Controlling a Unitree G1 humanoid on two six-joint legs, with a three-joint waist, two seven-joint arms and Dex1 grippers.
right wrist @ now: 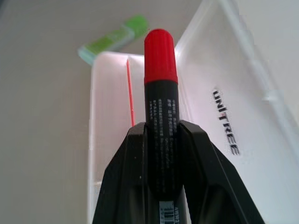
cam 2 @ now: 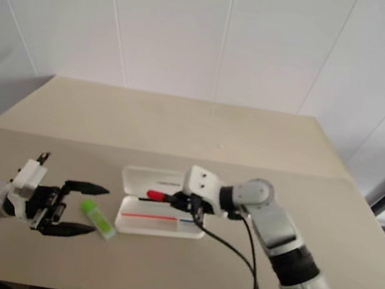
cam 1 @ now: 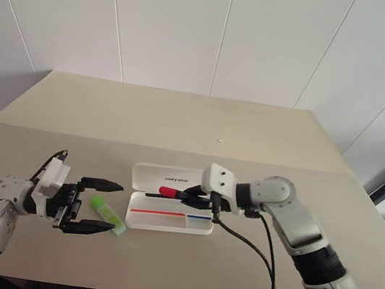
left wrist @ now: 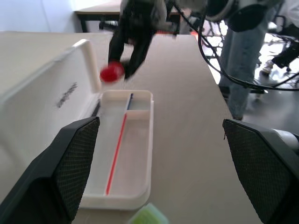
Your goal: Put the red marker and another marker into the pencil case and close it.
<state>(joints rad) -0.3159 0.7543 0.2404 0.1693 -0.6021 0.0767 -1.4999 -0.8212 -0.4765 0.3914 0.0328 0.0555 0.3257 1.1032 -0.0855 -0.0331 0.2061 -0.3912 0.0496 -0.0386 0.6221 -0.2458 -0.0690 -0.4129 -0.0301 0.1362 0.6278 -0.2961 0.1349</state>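
Right gripper (cam 1: 188, 196) pinching red-capped dark-barrel marker (right wrist: 160, 93): lower level into open white plastic pencil case (cam 1: 165, 222) tray before release. Left gripper (cam 1: 98, 208) spread wide, empty.

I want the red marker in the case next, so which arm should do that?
Right. The right gripper holds the red marker over the open pencil case; the left gripper is open beside the green highlighter.

Open pencil case (left wrist: 122, 154) between spread fingers (left wrist: 60, 172); red marker (left wrist: 112, 73) above it.
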